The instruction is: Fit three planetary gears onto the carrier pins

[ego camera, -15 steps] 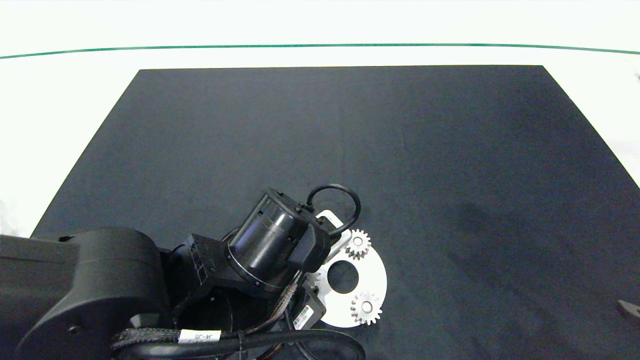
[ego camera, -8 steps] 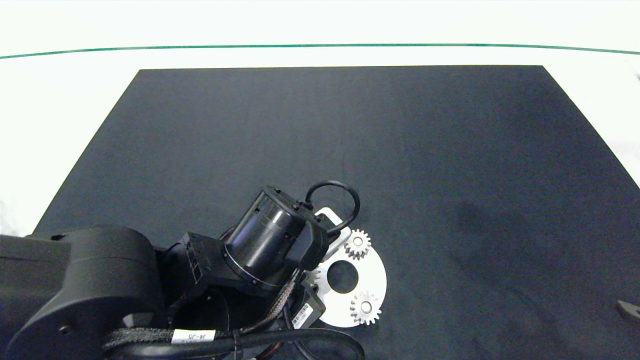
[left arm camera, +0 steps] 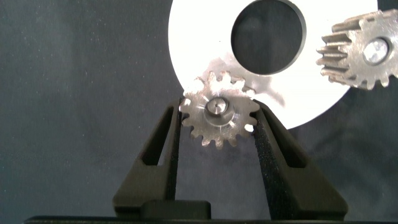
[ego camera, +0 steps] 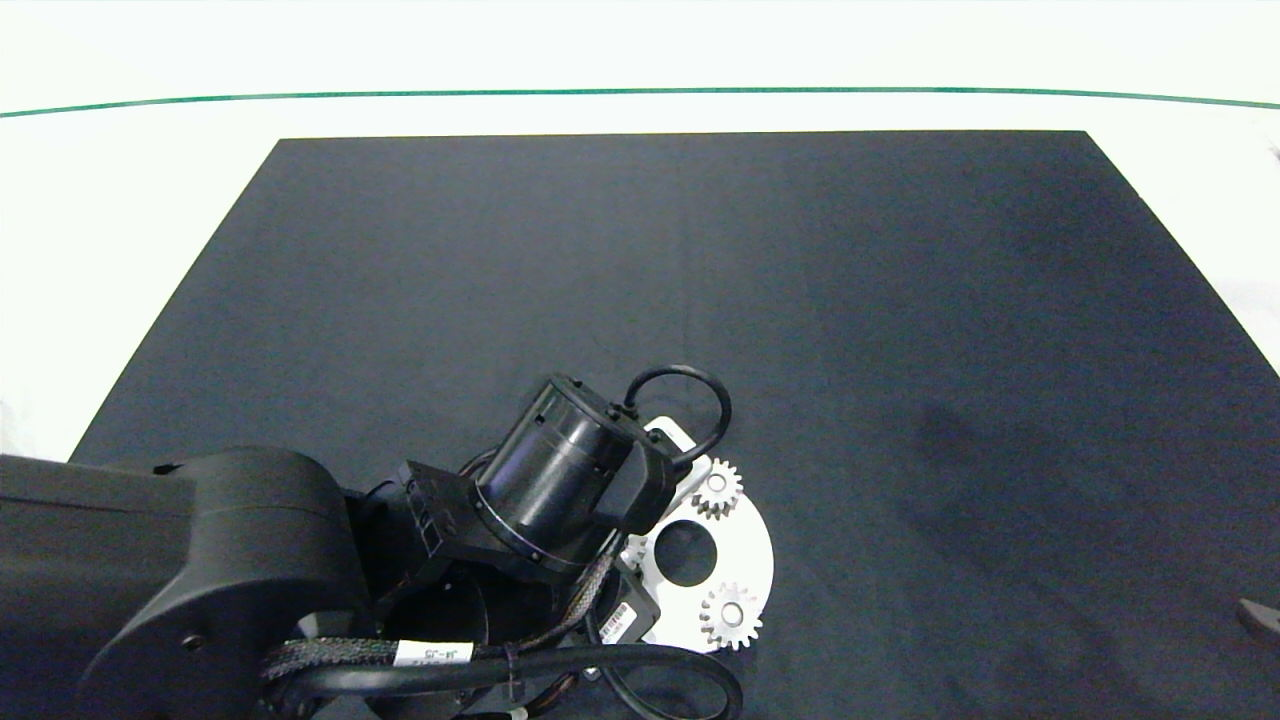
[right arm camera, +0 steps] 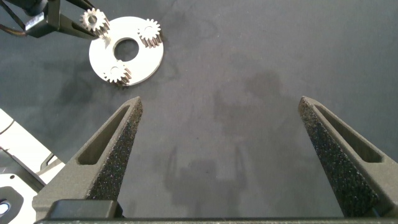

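Note:
The white carrier disc [ego camera: 752, 560] lies near the mat's front edge. Two planetary gears [ego camera: 717, 489] [ego camera: 730, 616] sit on its pins. My left gripper [left arm camera: 217, 111] is shut on the third gear [left arm camera: 219, 127] at the disc's rim [left arm camera: 199, 37], and a pin's tip [left arm camera: 214, 107] shows in that gear's hole. In the head view my left arm [ego camera: 570, 480] hides most of this gear [ego camera: 632, 548]. The right wrist view shows the disc [right arm camera: 146, 62] far off, with the held gear [right arm camera: 94, 20] at its edge. My right gripper [right arm camera: 221, 102] hangs open over bare mat.
The black mat [ego camera: 900, 300] covers most of the white table [ego camera: 120, 200]. My left arm's bulk fills the front left corner. A tip of my right arm [ego camera: 1258, 618] shows at the right edge.
My left arm has shifted slightly to the right, toward the disc. The disc and its two seated gears have not moved.

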